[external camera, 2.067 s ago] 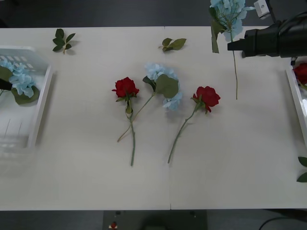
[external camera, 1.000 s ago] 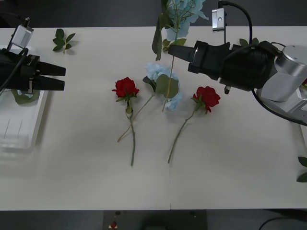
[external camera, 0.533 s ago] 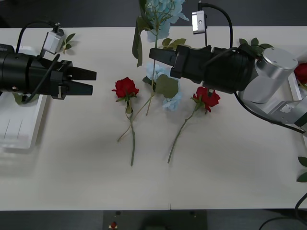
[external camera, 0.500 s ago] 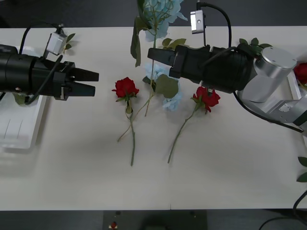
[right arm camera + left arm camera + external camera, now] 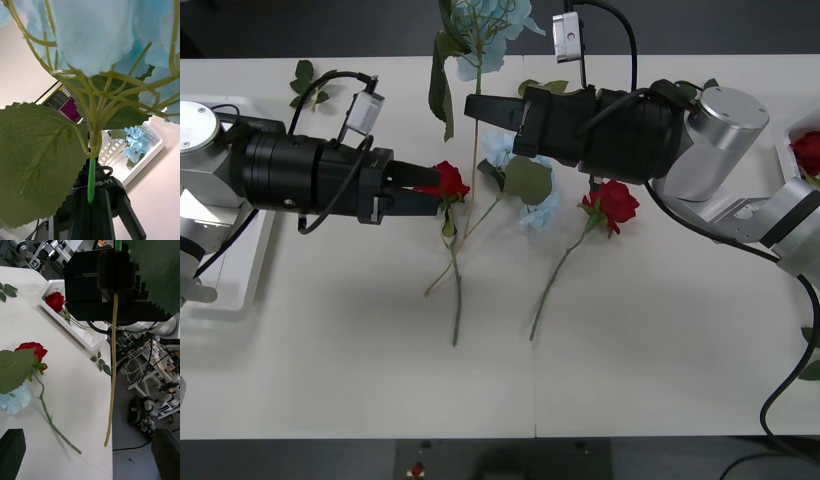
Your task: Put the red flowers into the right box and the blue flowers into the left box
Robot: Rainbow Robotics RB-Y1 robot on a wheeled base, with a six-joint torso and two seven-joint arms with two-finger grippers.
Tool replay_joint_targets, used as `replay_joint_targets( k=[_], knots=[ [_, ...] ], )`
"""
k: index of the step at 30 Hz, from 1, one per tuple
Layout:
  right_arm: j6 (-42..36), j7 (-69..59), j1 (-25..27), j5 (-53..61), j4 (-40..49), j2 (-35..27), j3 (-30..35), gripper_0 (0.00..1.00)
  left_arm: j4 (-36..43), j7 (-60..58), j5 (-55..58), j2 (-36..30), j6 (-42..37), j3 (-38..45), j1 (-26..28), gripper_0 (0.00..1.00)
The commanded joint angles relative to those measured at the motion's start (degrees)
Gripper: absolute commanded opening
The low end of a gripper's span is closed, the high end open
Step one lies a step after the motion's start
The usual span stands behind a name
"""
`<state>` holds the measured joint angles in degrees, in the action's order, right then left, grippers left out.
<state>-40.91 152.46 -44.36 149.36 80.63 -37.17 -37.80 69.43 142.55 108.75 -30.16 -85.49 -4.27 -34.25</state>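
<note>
Right gripper [image 5: 477, 107]: black and blocky, over the middle of the table near the far edge. Its fingers are pressed together on the thin green stem of a blue flower.
Held blue flower [image 5: 485, 20]: a fluffy pale-blue head with two big jagged leaves. It hangs in the air, and its long stem points down toward the table.
Left gripper [image 5: 425, 190]: black fingers spread apart, high above the head of a red rose. It holds nothing.
Red roses: two lie flat in the middle of the table, one [image 5: 446, 181] below the left gripper and one [image 5: 610, 203] further right. They have small round heads on long thin stems.
Other blue flower [image 5: 520, 178]: lies on the table between the two roses, with a round green leaf on top.
Left box [image 5: 242, 268]: a white plastic tray at the table's left edge. In the right wrist view it has a slotted floor and a blue flower [image 5: 134, 143] inside.
Right box [image 5: 784, 158]: a white tray at the right edge with a red rose [image 5: 808, 151] in it.
Table [image 5: 650, 360]: flat, smooth and white.
</note>
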Motion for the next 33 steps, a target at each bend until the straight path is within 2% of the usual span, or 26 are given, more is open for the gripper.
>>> replay_joint_targets(
  k=[1, 18, 19, 20, 21, 33],
  knots=[
    [-0.22, 1.53, -1.43, -0.3, 1.02, 0.7, 1.32, 0.0, 1.59, 2.38, 0.85, 1.06, 1.55, -1.36, -2.75, 0.97],
    [0.31, 1.61, -1.43, -0.3, 1.11, 1.31, 1.32, 0.0, 1.59, 2.21, 3.14, 4.32, 4.1, -6.1, -3.98, 0.96],
    [0.39, 1.61, -1.43, -0.3, 1.11, 1.4, 1.32, 0.0, 1.59, 2.3, 3.58, 4.32, 4.28, -6.54, -3.98, 0.69],
    [0.39, 1.53, -1.43, -0.3, 1.11, 1.4, 1.32, 0.0, 1.59, 2.3, 3.84, 4.32, 4.28, -6.81, -3.98, 0.18],
    [0.39, 1.61, -1.43, -0.3, 1.02, 1.4, 1.32, 0.0, 1.59, 2.21, 3.93, 4.23, 4.28, -6.89, -3.98, 0.01],
    [0.48, 1.61, -1.43, -0.3, 1.11, 1.49, 1.32, 0.0, 1.59, 2.38, 4.46, 4.32, 3.57, -6.89, -3.98, 0.0]
  ],
)
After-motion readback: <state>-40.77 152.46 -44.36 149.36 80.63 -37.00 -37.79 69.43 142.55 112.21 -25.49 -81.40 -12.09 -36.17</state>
